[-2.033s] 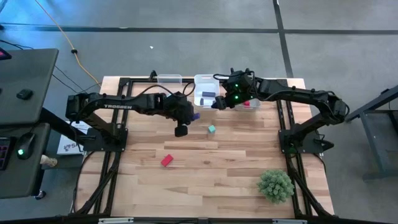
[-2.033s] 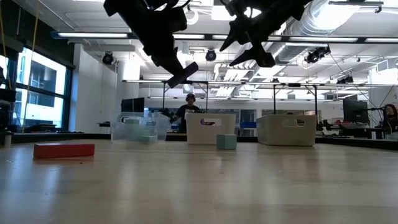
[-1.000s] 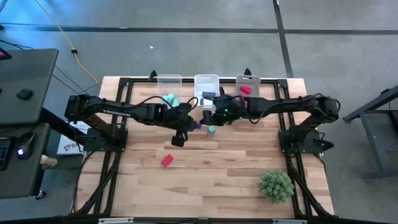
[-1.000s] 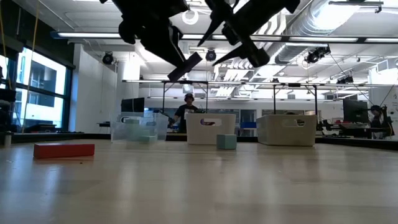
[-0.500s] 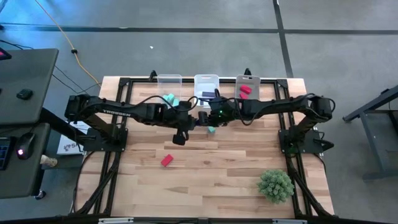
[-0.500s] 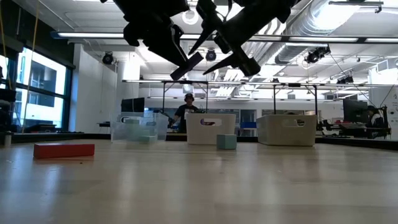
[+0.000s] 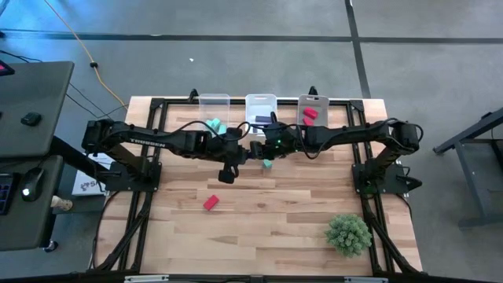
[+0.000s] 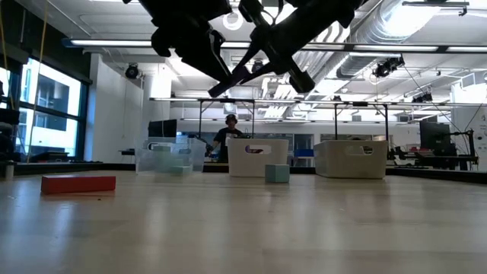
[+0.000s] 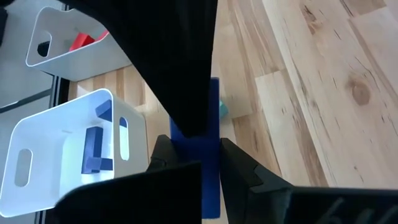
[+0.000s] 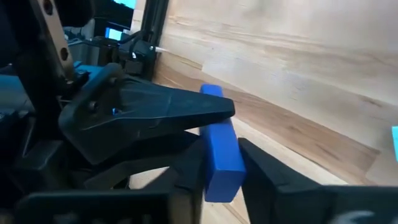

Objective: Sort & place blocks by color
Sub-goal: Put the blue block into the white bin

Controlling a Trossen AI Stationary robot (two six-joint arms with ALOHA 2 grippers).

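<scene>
A blue-purple bar block (image 9: 209, 177) (image 10: 221, 152) hangs high above the table's far middle, with both grippers on it. My left gripper (image 7: 241, 156) (image 9: 203, 163) is shut on one end. My right gripper (image 7: 257, 150) (image 10: 222, 171) comes from the right and is shut on the other end. A teal block (image 7: 268, 163) (image 8: 277, 173) lies flat on the table just below them. A red bar block (image 7: 211, 203) (image 8: 78, 183) lies flat nearer the front left. My left gripper pinches the bar's near end (image 9: 208, 193) between its two fingers, which sit on two opposite sides. The bar sticks out forward past the fingertips, tilted and clear of the table. My right gripper pinches the bar's other end (image 10: 224, 177) between its two fingers (image 10: 267, 168), one on each side, coming from the table's right. My left gripper's finger (image 10: 168, 106) covers the part of the bar beyond.
Three bins stand along the far edge: a clear one (image 7: 214, 101) with teal blocks, a white one (image 7: 260, 103) with dark purple blocks, a white one (image 7: 313, 102) with red blocks. A spiky green plant ball (image 7: 348, 233) sits at the front right.
My right gripper has gone toward the table's left, up to my left gripper, and has shut on the free end of the bar block. My left gripper has kept its hold, and the bar has stayed in the air.
</scene>
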